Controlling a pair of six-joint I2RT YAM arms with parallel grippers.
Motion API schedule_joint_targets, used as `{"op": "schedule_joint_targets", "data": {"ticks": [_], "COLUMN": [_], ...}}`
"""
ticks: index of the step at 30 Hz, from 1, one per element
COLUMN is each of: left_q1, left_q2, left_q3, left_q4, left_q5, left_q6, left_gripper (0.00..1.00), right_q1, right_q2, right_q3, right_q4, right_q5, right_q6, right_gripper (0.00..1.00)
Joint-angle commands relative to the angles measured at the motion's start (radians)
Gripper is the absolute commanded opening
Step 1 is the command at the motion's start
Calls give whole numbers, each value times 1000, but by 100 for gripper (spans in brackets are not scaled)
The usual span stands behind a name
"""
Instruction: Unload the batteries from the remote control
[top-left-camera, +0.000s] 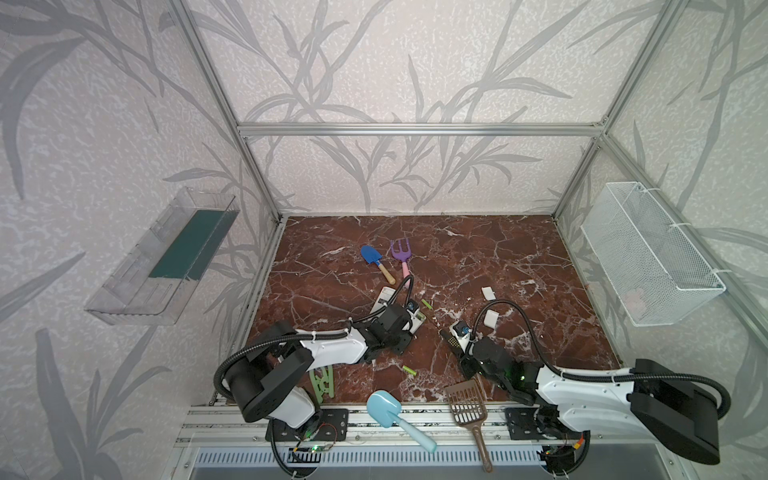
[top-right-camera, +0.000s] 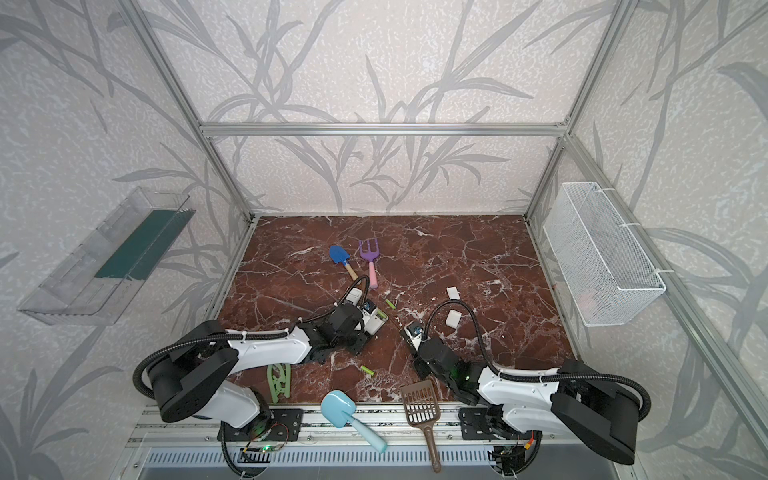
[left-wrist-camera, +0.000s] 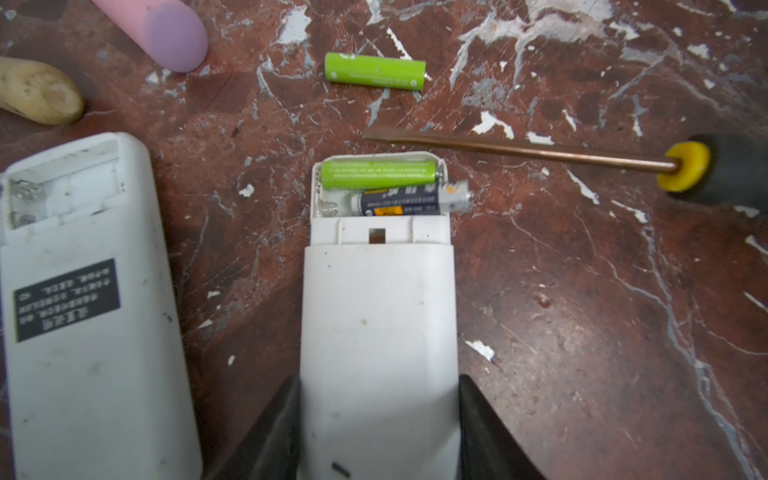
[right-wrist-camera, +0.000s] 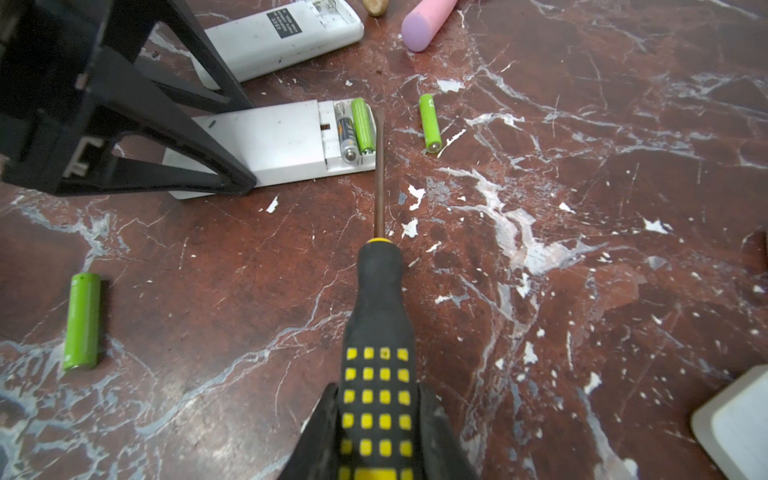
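My left gripper (left-wrist-camera: 378, 382) is shut on a white remote control (left-wrist-camera: 376, 311) lying back-up on the marble. Its open bay holds a lime-green battery (left-wrist-camera: 378, 174) and a dark blue-and-silver cell (left-wrist-camera: 411, 199), tilted with one end over the side wall. Two green batteries lie loose, one beyond the remote (right-wrist-camera: 430, 122) and one nearer the front (right-wrist-camera: 82, 321). My right gripper (right-wrist-camera: 378, 390) is shut on a yellow-black screwdriver (right-wrist-camera: 378, 316). The screwdriver's tip (right-wrist-camera: 379, 120) rests just past the remote's open end.
A second white remote (left-wrist-camera: 83, 291) with an empty bay lies beside the held one. Two white covers (top-left-camera: 488, 293) (top-left-camera: 490, 318) lie to the right. A blue trowel (top-left-camera: 370, 255) and purple fork (top-left-camera: 400, 251) lie behind. Scoops (top-left-camera: 384, 409) (top-left-camera: 465, 405) sit at the front edge.
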Motion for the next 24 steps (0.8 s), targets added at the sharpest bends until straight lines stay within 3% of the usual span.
{"op": "schedule_joint_targets", "data": {"ticks": [1,7,11,24], "left_q1": [-25,-25,-26,-35], "left_q2": [23,13,4,-12], "left_q3": [-22,-15,-14,-28], "left_q4": [-153,-165,-168,-149], "left_q5": [110,86,69,4], "left_q6": [-19,-23,-24,-21], "left_gripper": [28,28,28,28], "right_q1": [-3,-3,-3,-3], "right_q2": [-61,-157,-171,-61], "right_q3": [30,51,90,250], "right_q4": [-33,-135,-257,-533], "right_q5": [-3,-84,-119,-173], "right_q6": [-8,-40,1,106], "right_gripper": [0,0,0,0]}}
